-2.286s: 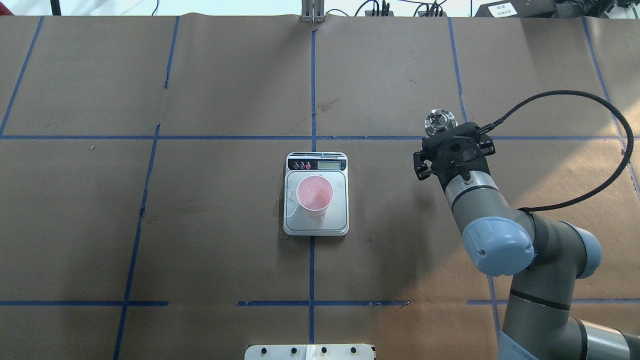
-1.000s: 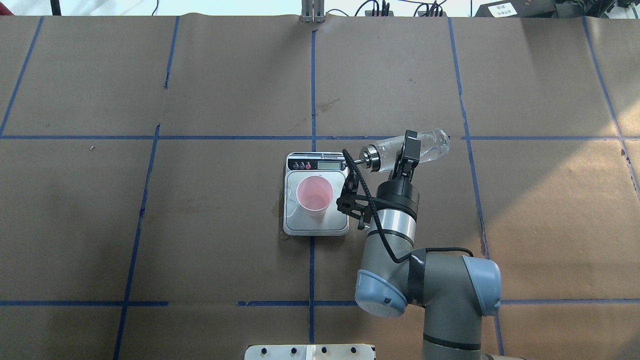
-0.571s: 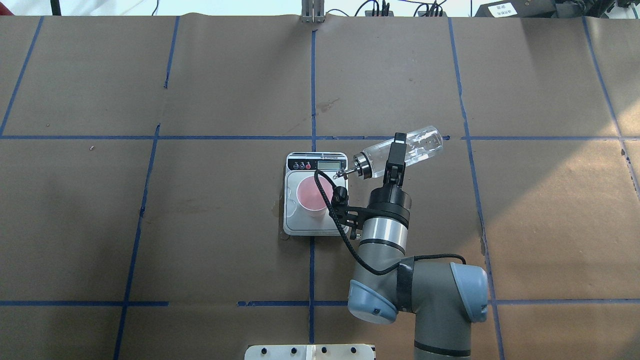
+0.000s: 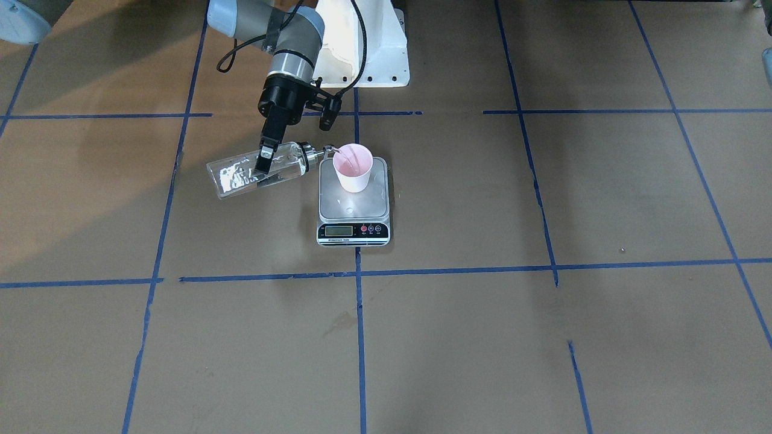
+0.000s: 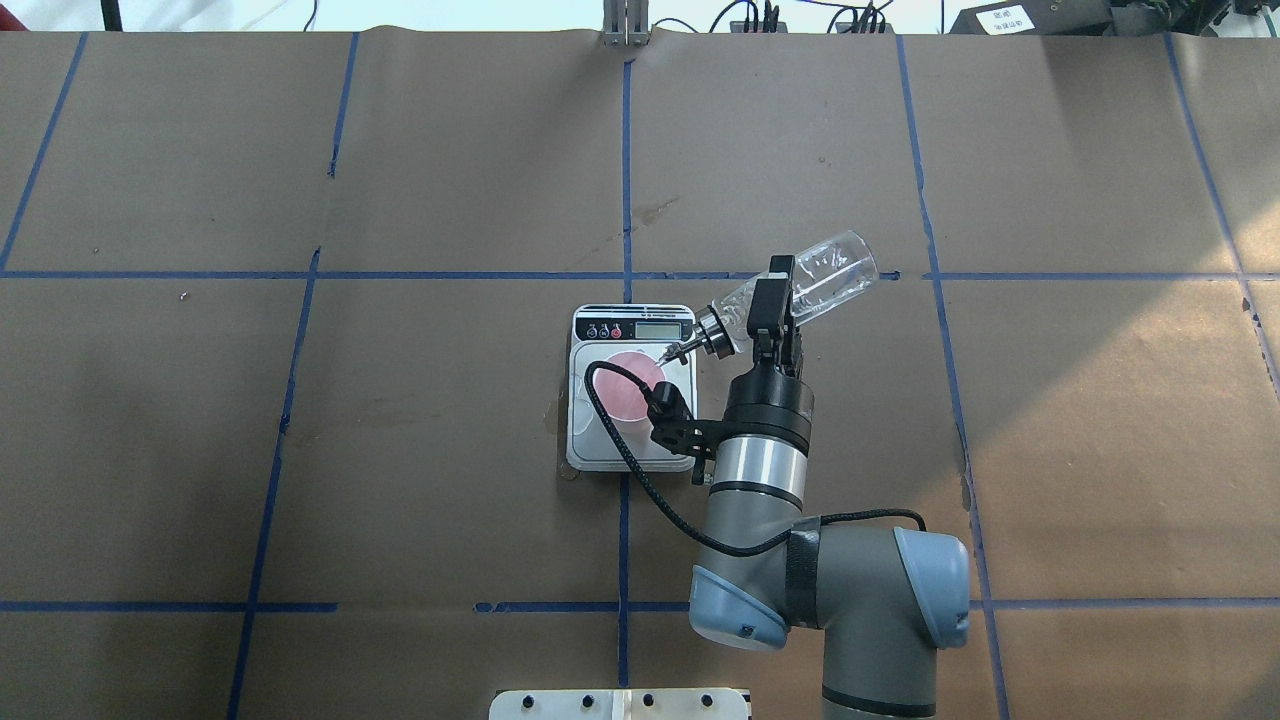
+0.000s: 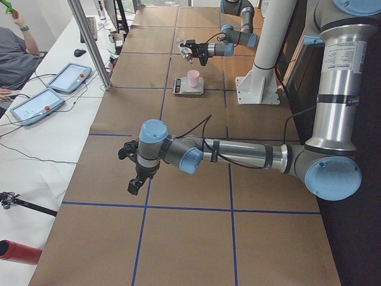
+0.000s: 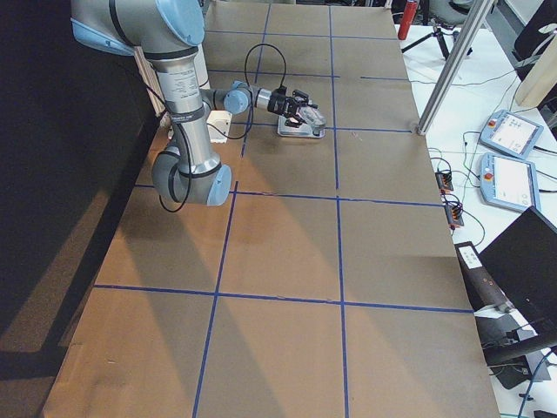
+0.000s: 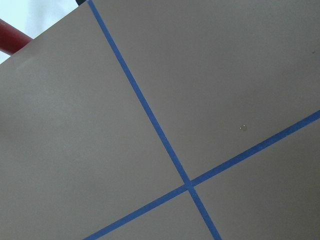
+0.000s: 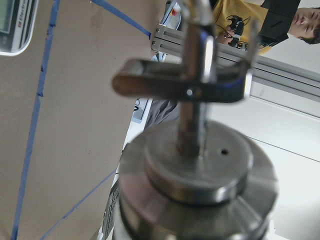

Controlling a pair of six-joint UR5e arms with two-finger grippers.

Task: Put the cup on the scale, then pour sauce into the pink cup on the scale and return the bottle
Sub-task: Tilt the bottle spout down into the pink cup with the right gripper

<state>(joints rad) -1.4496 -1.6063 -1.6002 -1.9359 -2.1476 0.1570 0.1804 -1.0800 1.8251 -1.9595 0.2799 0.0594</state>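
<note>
The pink cup (image 5: 628,378) (image 4: 353,169) stands upright on the scale (image 5: 600,445) (image 4: 354,208) at the table's middle. My right gripper (image 5: 772,300) (image 4: 265,158) is shut on the clear glass bottle (image 5: 825,272) (image 4: 241,175), held tilted with its base high. The metal spout (image 5: 672,350) (image 4: 329,149) is at the cup's rim. Clear sauce shows in the bottle; I cannot tell whether it flows. The right wrist view shows the bottle's collar (image 9: 200,170) close up. My left gripper (image 6: 136,179) hangs far off over bare table; I cannot tell its state.
The robot's white base (image 4: 362,54) stands behind the scale. The left arm (image 6: 238,152) stretches low along the table's left end. Tablets (image 6: 36,104) lie on the operators' bench beside the table. Blue tape lines cross the brown paper (image 8: 150,115).
The right arm took the bottle from the right side, carried it left to the scale and tipped it further. The spout has come down to the cup's rim.
</note>
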